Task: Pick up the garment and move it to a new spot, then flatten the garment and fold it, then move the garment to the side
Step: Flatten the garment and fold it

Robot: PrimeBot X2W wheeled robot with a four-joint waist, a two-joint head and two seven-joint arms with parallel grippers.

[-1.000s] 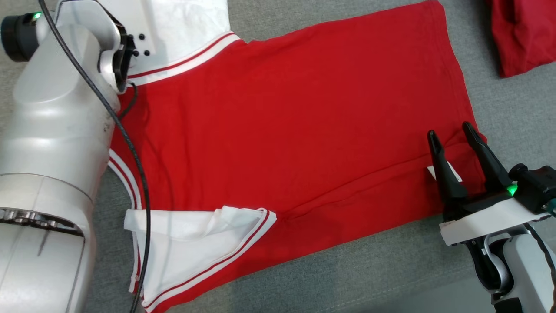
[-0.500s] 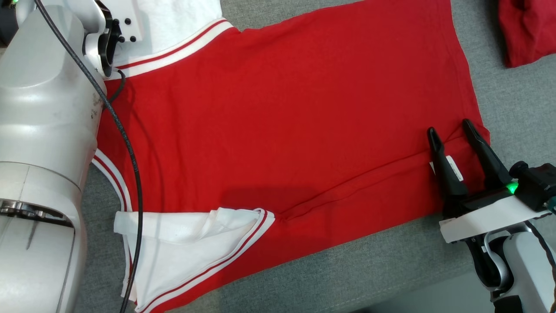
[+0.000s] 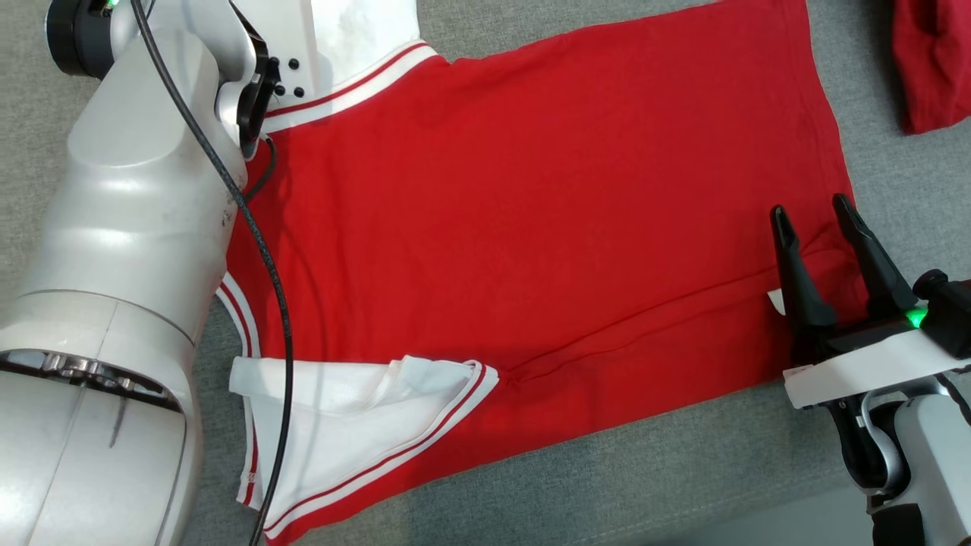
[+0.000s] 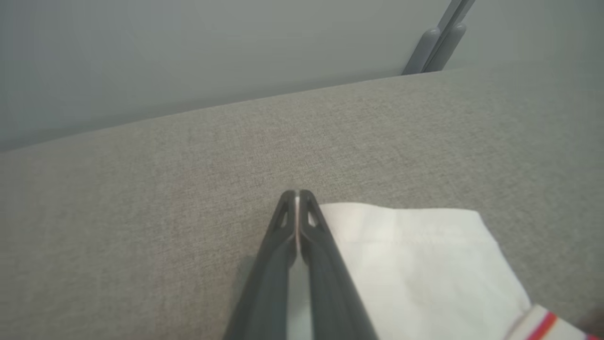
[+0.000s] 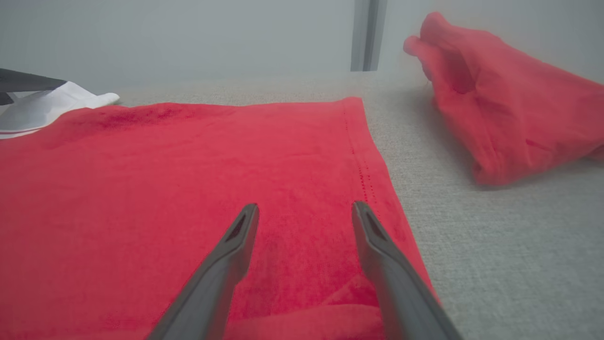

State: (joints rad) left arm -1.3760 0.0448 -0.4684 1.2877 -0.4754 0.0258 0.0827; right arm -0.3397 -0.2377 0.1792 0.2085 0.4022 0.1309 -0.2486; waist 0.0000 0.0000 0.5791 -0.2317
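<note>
At far left, my pale left arm (image 3: 136, 227) reaches over the shoulder of the red jersey T-shirt with white, red-striped sleeves (image 3: 531, 212), which lies spread, collar end to my left and hem to my right, on the grey woven surface (image 3: 683, 470). My left gripper (image 4: 297, 194), wide open a moment ago, has snapped shut. The left wrist view shows its fingers pressed together at the edge of the far white sleeve (image 4: 415, 264), with a pale sliver between them, so I judge it has pinched that sleeve's edge.

Nearer me, the other white sleeve (image 3: 341, 425) is already turned in over the red body. A long crease (image 3: 645, 318) runs from its tip towards the hem.

At right, my right gripper (image 3: 810, 207) has not changed. Its fingers stand apart and empty over the near hem corner, beside a small white label (image 3: 775, 301). The shift of the whole scene is my head moving, not the shirt. A second, crumpled red cloth (image 3: 933, 61) lies well apart at far right.

With one end now gripped and the other not, the fold cannot begin until the right jaws close on the hem.
</note>
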